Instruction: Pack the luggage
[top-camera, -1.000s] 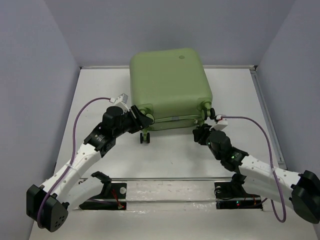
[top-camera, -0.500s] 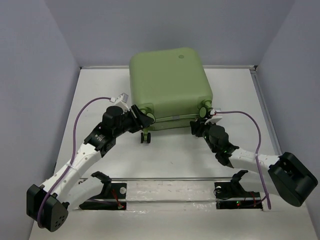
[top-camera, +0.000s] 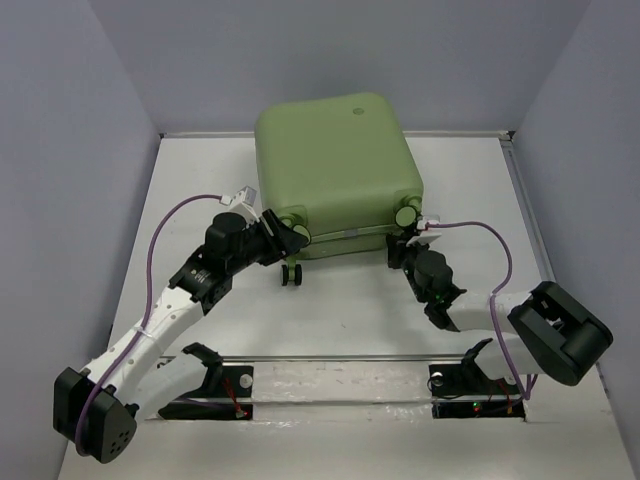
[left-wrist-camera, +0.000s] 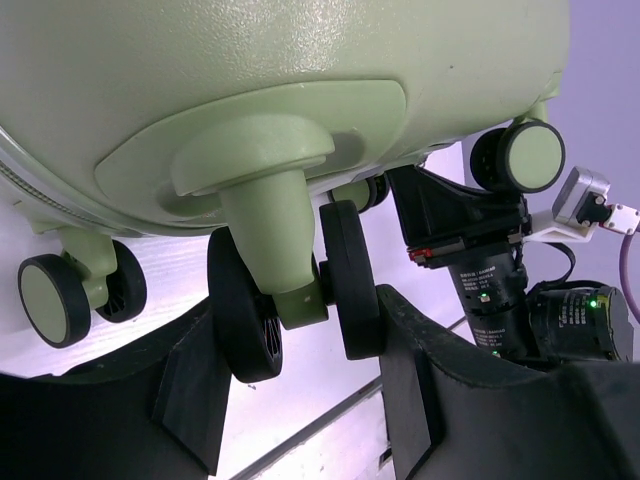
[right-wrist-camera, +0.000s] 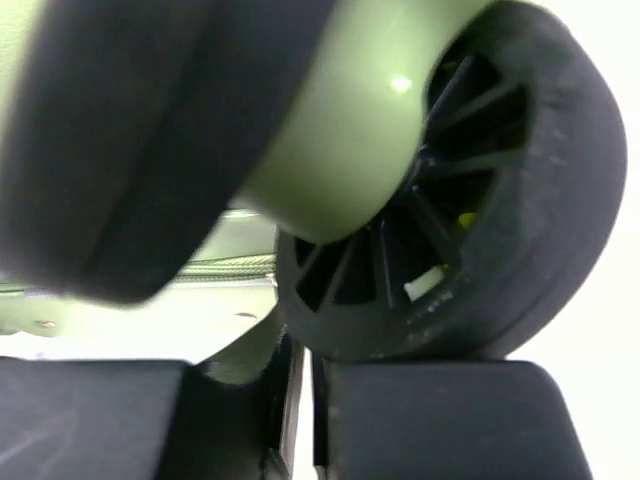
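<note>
The left gripper (left-wrist-camera: 300, 345) straddles the left wheel (left-wrist-camera: 290, 290), a twin caster, with its fingers (left-wrist-camera: 195, 390) closed against both outer sides, pinching it. The right gripper (right-wrist-camera: 300, 400) has its fingers pressed together just under the right wheel (right-wrist-camera: 470, 200). That close view is blurred, so whether the tyre rests on the fingertips is hard to say. Beyond them the green suitcase (top-camera: 335, 165) lies closed on the white table (top-camera: 200, 180), wheels toward the arms, its far edge at the back wall.
</note>
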